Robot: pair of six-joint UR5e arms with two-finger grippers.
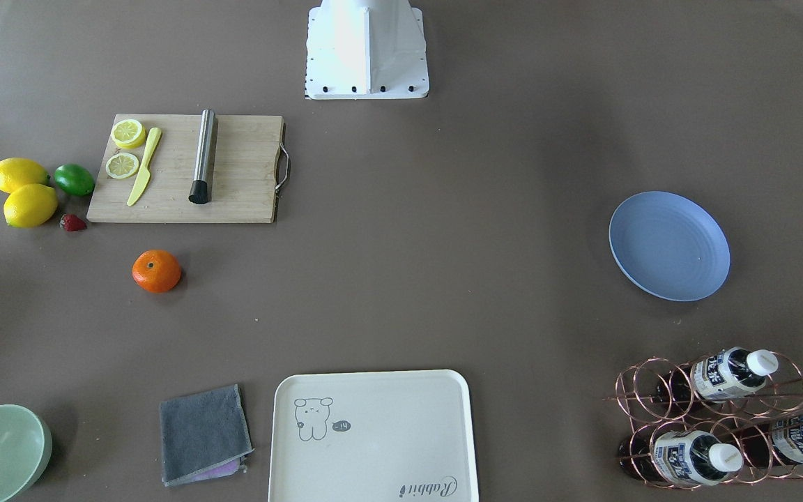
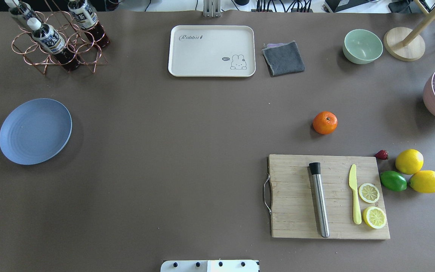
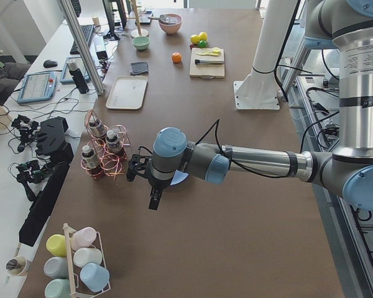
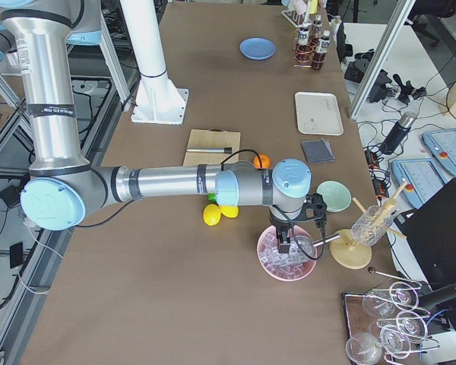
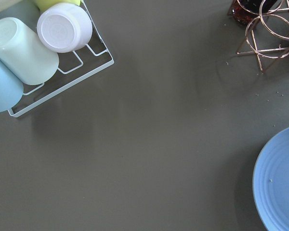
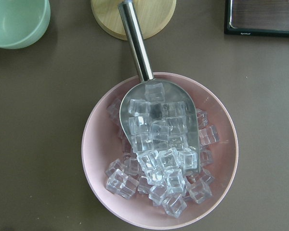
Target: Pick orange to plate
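The orange (image 2: 324, 122) lies alone on the brown table, just beyond the cutting board (image 2: 329, 196), and also shows as the orange (image 1: 156, 270). Far across the table rests the pale-blue plate (image 2: 35, 131), with its rim, the plate (image 5: 279, 183), in the left wrist view. My left gripper (image 3: 154, 200) hangs above the table beside the plate. Over a pink bowl of ice (image 6: 159, 149) hovers my right gripper (image 4: 285, 245), well away from the orange. Only the side views show either gripper, so I cannot tell whether they are open or shut.
Two lemons (image 2: 417, 172), a lime (image 2: 393, 180) and a strawberry (image 2: 381, 154) sit beside the board. A cream tray (image 2: 212, 51), grey cloth (image 2: 283, 57) and mint bowl (image 2: 362, 46) line the far edge. A copper bottle rack (image 2: 57, 41) stands beyond the plate.
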